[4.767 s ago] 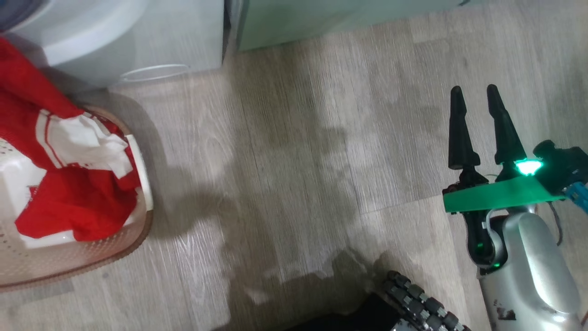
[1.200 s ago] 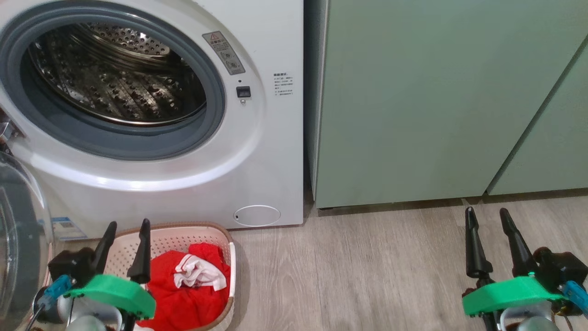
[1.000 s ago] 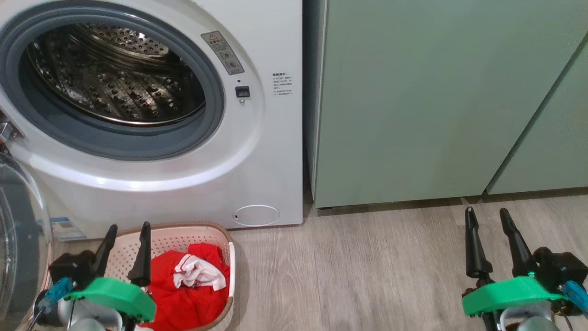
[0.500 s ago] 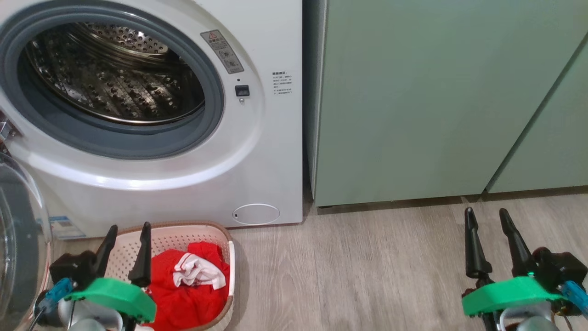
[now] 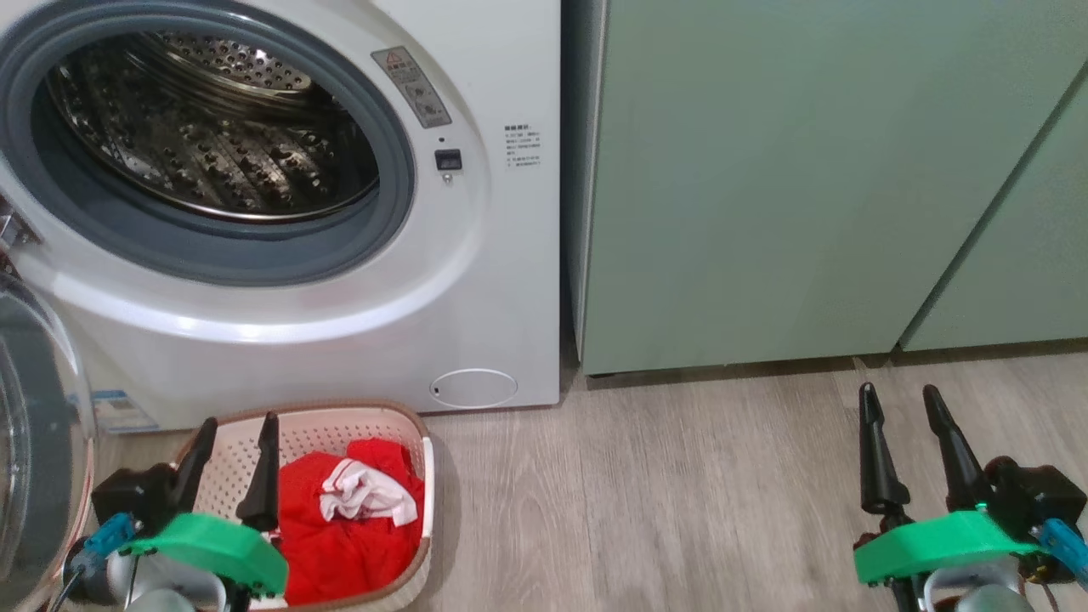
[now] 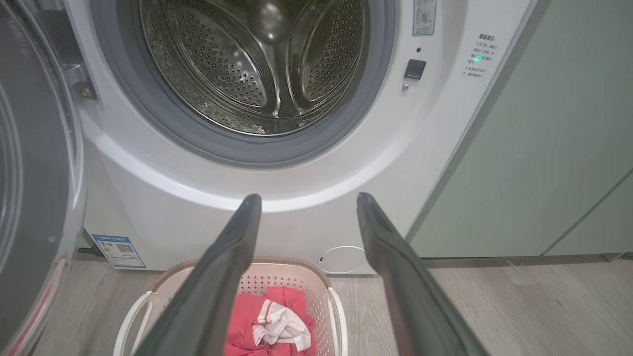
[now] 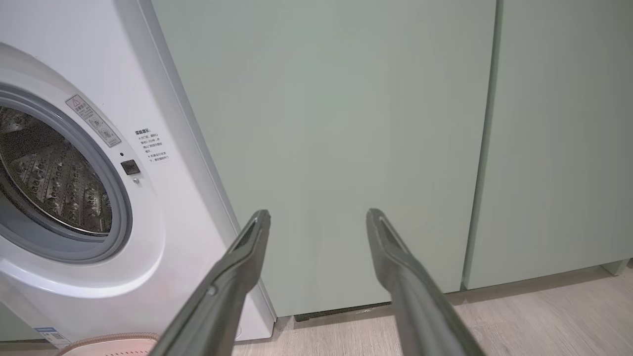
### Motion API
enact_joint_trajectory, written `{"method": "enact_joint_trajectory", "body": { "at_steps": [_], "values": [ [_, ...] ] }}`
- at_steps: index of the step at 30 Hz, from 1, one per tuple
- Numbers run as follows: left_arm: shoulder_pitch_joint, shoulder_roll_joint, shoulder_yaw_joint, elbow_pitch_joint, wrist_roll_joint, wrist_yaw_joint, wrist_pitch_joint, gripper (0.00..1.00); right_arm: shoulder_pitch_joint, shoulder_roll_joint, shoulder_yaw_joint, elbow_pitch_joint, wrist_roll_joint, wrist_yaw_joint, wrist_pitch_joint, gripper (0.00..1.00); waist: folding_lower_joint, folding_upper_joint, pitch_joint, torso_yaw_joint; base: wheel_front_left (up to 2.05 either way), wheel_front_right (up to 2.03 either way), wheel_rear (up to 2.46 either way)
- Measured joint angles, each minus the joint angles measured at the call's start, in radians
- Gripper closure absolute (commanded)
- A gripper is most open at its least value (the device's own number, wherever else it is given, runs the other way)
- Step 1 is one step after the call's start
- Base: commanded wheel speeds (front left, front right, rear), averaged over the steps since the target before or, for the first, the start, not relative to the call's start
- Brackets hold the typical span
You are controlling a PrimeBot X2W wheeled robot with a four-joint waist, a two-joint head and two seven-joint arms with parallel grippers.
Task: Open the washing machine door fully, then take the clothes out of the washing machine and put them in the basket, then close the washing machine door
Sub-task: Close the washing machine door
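The white washing machine point(image 5: 476, 280) point(image 6: 306, 212) point(image 7: 163, 257) stands at the left, its steel drum bare inside the grey ring. Its door point(image 5: 34, 459) point(image 6: 34, 198) is swung wide open at the far left edge. On the floor in front sits the cream basket point(image 5: 340, 421) point(image 6: 296, 277) point(image 7: 113, 341), and the red and white clothes point(image 5: 357, 518) point(image 6: 277, 321) lie inside it. My left gripper point(image 5: 240, 422) point(image 6: 304, 198) hangs open over the basket's left half, holding nothing. Over bare floor at the lower right my right gripper point(image 5: 897, 393) point(image 7: 319, 215) is open too.
Pale green cabinet doors point(image 5: 765, 187) point(image 7: 346, 123) stand right of the machine. Wood-look floor point(image 5: 663, 493) stretches between the basket and my right arm. A small round white hatch point(image 5: 473, 388) sits low on the machine's front.
Since the oldest frame the head camera has swung up from the floor to the machine. Over the last second the view drifts slightly; both grippers stay put and open.
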State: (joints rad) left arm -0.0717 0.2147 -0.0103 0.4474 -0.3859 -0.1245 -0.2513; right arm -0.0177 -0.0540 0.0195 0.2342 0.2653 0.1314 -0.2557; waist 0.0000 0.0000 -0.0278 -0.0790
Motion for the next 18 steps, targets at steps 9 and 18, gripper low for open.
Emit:
{"method": "enact_joint_trajectory", "body": {
  "at_steps": [9, 18],
  "values": [
    [-0.002, 0.0, -0.001, 0.002, 0.0, 0.0, 0.0, 0.0, 0.0, 0.0, 0.0, 0.0, 0.0, 0.0, 0.0, 0.0, 0.0, 0.0, 0.001, -0.002, -1.93, 1.92, 0.01],
    [-0.001, 0.0, -0.004, 0.0, 0.0, 0.0, 0.0, 0.0, 0.001, 0.0, 0.0, 0.002, 0.0, 0.0, 0.0, 0.0, 0.0, 0.0, -0.002, 0.001, -1.29, 1.29, 0.0]
  ]
}}
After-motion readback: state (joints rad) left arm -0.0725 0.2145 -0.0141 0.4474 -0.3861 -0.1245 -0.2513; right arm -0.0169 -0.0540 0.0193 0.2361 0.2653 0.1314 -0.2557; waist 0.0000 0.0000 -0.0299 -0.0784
